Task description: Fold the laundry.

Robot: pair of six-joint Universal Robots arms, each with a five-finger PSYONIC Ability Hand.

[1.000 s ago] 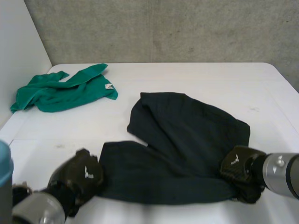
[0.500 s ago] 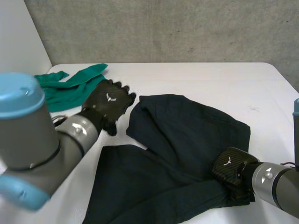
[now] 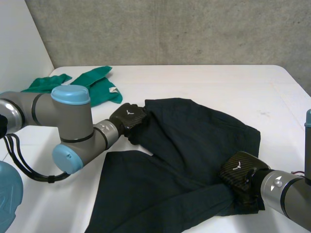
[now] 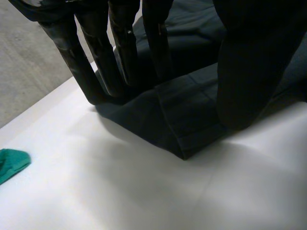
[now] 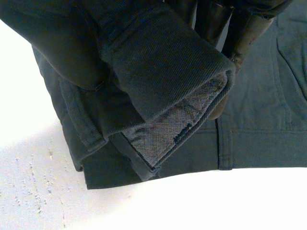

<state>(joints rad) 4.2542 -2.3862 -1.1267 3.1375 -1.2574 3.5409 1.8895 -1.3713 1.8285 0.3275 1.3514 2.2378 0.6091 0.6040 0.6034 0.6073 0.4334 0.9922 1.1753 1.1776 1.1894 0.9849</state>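
White table (image 3: 204, 82) — left hand (image 3: 127, 116) just swung from 7 o'clock to the dark trousers (image 3: 194, 141) hem (image 4: 187, 124) at 10, straight fingers (image 4: 125, 48) pressing it. Right hand (image 3: 239, 171) still clutches the waistband (image 5: 163, 62) at 5 — fold's probably next.

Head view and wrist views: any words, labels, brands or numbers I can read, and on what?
No readable text anywhere.
Left hand and right hand: a white emblem on each back, no letters.
Green cloth: white tag, too small to read.
Black garment: no lettering visible.
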